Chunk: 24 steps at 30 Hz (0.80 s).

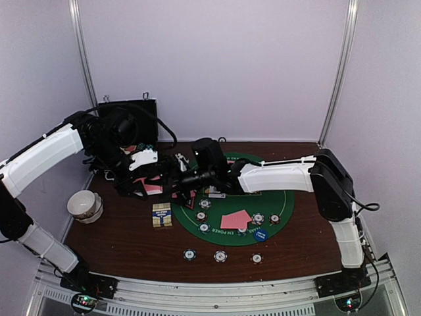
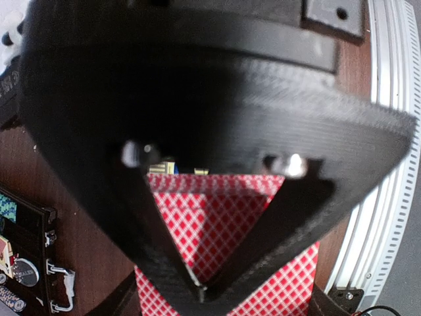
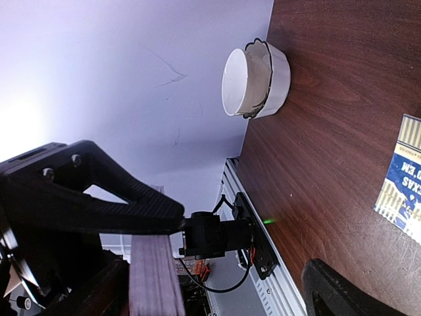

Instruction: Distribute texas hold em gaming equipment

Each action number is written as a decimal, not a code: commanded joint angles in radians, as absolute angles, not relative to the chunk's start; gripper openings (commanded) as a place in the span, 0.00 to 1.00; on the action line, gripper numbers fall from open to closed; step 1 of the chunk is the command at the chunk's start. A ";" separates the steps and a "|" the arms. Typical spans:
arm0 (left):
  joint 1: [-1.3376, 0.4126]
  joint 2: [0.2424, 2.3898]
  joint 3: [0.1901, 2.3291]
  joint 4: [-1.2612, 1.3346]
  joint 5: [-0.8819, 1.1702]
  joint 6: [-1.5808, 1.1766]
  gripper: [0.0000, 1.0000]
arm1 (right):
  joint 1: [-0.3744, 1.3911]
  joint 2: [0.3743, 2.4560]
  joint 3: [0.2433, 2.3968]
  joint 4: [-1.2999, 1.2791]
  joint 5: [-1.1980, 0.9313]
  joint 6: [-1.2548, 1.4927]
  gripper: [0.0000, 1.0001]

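I see pale lilac walls (image 1: pixel 217 66) with thin metal corner posts (image 1: pixel 339 72), and a dark wooden table (image 1: pixel 125 245), evenly lit.

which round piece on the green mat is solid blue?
The disc at the mat's near edge, right of the face-down pink cards. It is plain dark blue with white lettering; the other chips there are stripe-edged with pale centres.

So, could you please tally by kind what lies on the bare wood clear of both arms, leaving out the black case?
Small round stripe-edged poker chips: 3
Yellow-and-blue cardboard card box: 1
White ceramic bowls: 2
Total: 6
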<state>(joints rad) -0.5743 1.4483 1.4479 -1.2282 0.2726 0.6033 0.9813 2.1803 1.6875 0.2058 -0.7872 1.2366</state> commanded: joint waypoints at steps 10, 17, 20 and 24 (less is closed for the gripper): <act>-0.583 1.458 1.486 -1.206 0.293 0.598 0.00 | 0.963 2.227 1.671 0.305 -0.816 1.304 0.87; -0.583 1.465 1.513 -1.217 0.293 0.603 0.00 | 0.938 2.143 1.587 0.239 -0.807 1.234 0.81; -0.583 1.463 1.507 -1.219 0.289 0.603 0.00 | 0.935 2.120 1.581 0.196 -0.807 1.205 0.76; -0.583 1.456 1.502 -1.218 0.286 0.604 0.00 | 0.934 2.098 1.580 0.149 -0.808 1.176 0.70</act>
<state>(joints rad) -0.5819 1.4784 1.4647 -1.2358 0.2707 0.6037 0.9413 2.1407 1.6032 0.2550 -0.8112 1.2297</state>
